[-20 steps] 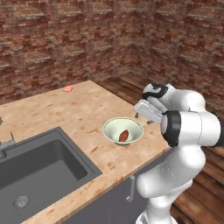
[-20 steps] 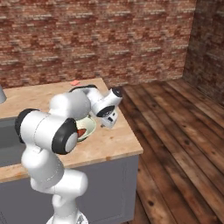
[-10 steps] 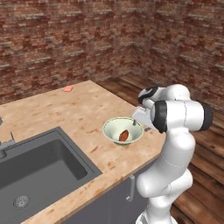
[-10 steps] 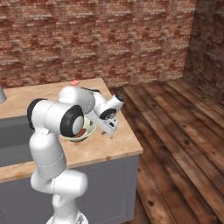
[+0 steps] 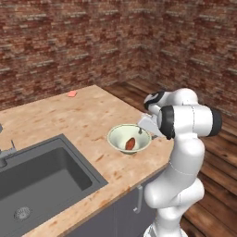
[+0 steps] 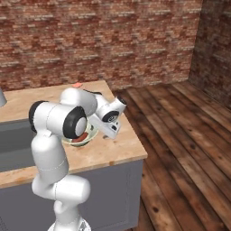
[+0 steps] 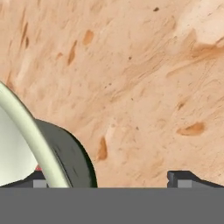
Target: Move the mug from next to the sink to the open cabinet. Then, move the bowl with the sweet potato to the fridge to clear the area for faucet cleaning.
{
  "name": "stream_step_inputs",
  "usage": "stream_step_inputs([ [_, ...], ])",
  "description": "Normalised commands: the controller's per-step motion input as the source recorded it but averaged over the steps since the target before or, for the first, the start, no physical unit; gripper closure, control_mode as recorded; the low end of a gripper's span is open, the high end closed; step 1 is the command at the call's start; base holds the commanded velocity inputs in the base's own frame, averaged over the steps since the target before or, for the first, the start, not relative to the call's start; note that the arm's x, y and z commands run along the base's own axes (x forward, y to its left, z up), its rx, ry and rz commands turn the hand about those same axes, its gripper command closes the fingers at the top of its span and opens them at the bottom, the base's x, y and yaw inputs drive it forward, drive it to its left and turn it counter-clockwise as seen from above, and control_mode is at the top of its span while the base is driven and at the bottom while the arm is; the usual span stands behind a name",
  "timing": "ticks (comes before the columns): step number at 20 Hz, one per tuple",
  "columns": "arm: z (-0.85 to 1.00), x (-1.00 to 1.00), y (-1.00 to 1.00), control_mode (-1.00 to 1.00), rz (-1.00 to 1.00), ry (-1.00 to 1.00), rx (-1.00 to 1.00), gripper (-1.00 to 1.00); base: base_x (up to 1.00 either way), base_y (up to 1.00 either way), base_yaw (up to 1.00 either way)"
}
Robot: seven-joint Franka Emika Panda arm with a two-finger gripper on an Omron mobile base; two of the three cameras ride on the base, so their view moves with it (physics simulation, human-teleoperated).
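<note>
Your gripper (image 7: pixel 109 177) wide open, holding nothing, low at the bowl's (image 5: pixel 118 135) right rim, sweet potato (image 5: pixel 130 143) inside, sink (image 5: pixel 44 173) to its left, small pink scrap (image 5: pixel 72 94) far across the tabletop (image 5: pixel 78 118).

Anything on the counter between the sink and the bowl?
No. In the left base view, only bare wooden counter separates the sink from the bowl holding the sweet potato.

The wooden desk (image 5: pixel 78 115) is carrying the bowl (image 5: pixel 119 134) near its right edge and a small pink scrap (image 5: pixel 72 93) lying by the far edge. The sink (image 5: pixel 41 178) is sitting sunk into its left part.
</note>
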Motion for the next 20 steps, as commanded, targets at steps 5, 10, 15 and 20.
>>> stream_step_inputs([
  [5, 0.00, -0.10, 0.44, -1.00, 0.11, 0.01, 0.00, 1.00, 0.00, 0.00, 0.00],
  [10, 0.00, 0.00, 0.00, -1.00, 0.00, 0.00, 0.00, 1.00, 0.00, 0.00, 0.00],
  [15, 0.12, -0.24, 0.00, -1.00, 0.00, -0.07, 0.00, 1.00, 0.00, 0.00, 0.00],
  [20, 0.64, -0.42, 0.00, -1.00, -0.07, -0.15, 0.05, 1.00, 0.00, 0.00, 0.00],
])
